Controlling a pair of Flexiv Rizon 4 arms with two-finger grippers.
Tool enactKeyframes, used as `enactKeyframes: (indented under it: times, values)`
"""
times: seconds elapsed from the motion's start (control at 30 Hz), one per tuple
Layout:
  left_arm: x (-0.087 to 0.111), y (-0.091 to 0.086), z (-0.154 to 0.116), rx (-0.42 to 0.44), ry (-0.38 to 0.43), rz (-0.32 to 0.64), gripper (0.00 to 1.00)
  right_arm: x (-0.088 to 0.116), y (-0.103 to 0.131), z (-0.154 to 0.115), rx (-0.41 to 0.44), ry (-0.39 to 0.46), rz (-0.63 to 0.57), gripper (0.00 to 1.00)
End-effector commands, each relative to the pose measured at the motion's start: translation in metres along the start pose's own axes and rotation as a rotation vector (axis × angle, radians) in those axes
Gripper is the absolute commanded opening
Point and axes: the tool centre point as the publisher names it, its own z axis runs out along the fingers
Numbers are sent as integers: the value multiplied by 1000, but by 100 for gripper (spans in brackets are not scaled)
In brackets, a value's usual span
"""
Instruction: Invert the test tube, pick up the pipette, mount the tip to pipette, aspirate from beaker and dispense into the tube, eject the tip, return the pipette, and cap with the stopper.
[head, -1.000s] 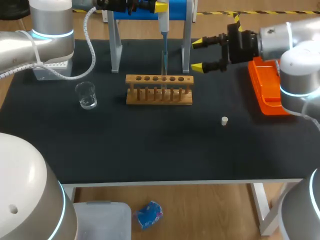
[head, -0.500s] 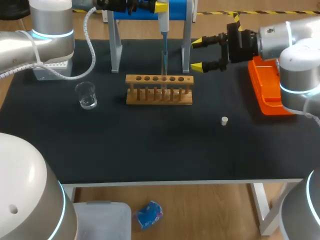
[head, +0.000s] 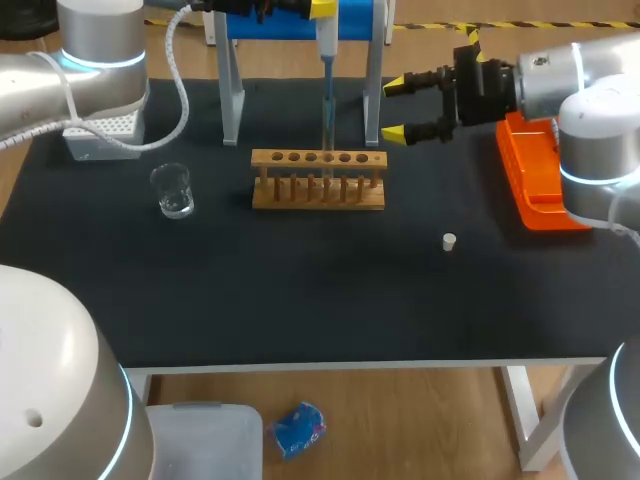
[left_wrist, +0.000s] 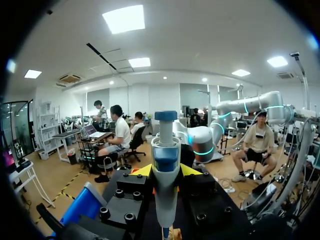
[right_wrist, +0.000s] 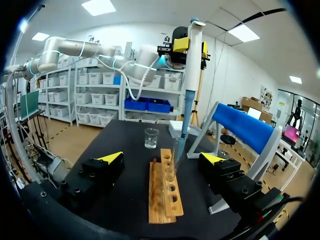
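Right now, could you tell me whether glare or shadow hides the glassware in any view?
Head view: even light, glints on the beaker, test tube faint. Right wrist view: both clear against the dark table. Left wrist view: neither shows, only the pipette.

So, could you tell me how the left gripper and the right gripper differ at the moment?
The left gripper is shut on the pipette; the right gripper is open and empty. The left gripper is high above the wooden rack, with the pipette pointing down at the test tube; the right gripper sits lower, off the rack's end, fingers aimed towards it. Both have yellow fingertips.
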Motion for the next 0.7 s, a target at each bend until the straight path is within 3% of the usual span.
enactKeyframes:
  times: [0.03, 0.7]
  values:
    - [3, -5, -1, -9, -6, 6, 0, 0, 0, 0, 0, 0, 0, 100]
    - [5, -22, -1, -28, -11, 30, 0, 0, 0, 0, 0, 0, 0, 100]
